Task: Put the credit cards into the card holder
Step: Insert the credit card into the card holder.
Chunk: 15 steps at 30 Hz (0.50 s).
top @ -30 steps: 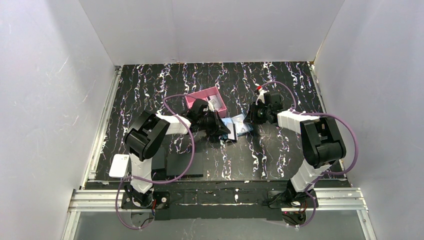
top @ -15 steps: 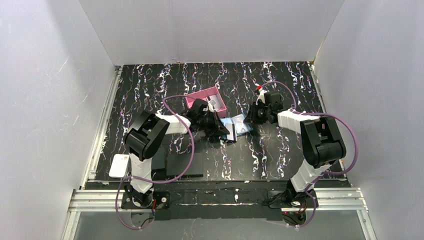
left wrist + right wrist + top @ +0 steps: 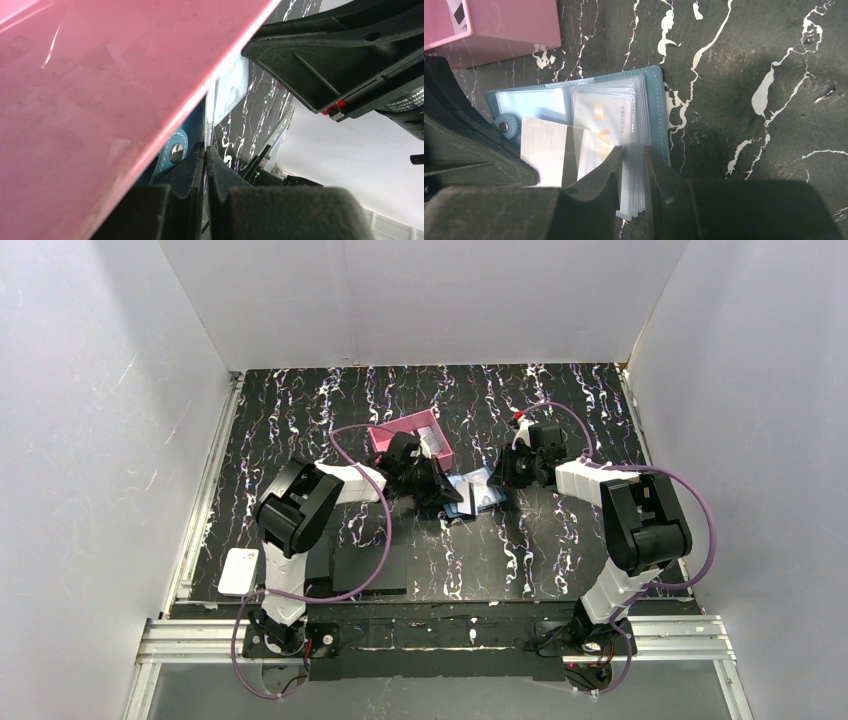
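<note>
White card [image 3: 452, 7] in the card holder [image 3: 509, 30], eleven o'clock; silver card [image 3: 544, 150] waits outside. Right gripper [image 3: 633, 165] nips the blue case [image 3: 657, 115] by its sleeves; left gripper [image 3: 205, 156] pinched closed.

We look into a booth closed by three plain white walls: a left wall [image 3: 100, 440] filling the left of the frame, a back wall [image 3: 420, 300] across the top, and a right wall [image 3: 760, 420] on the right. Between them lies the desk [image 3: 300, 410], black with white marbled veins. A metal rail [image 3: 205, 500] runs along its left edge, and a wider rail [image 3: 185, 640] crosses the bottom of the frame. The light is soft and even.
</note>
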Tool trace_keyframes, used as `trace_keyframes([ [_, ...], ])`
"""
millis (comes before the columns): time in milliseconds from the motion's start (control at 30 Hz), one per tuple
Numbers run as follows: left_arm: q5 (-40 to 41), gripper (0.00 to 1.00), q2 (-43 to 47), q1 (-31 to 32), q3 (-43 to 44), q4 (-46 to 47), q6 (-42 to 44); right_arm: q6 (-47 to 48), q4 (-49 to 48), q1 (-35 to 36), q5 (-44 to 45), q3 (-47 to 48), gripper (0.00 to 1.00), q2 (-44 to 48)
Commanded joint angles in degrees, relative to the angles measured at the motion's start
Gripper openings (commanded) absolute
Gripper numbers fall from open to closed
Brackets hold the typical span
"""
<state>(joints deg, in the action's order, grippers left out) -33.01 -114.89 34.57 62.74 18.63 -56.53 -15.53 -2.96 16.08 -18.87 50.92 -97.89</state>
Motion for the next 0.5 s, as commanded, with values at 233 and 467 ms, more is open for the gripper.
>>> trace_keyframes([
  [233,12.3,0.00,2.3,-0.4,0.7,-1.3,1.0,1.4,6.0,0.6,-0.8,-0.6,0.26,-2.9],
  [467,13.7,0.00,0.8,0.2,2.3,-1.3,-0.3,1.2,6.0,0.6,-0.9,-0.8,0.26,-2.7],
])
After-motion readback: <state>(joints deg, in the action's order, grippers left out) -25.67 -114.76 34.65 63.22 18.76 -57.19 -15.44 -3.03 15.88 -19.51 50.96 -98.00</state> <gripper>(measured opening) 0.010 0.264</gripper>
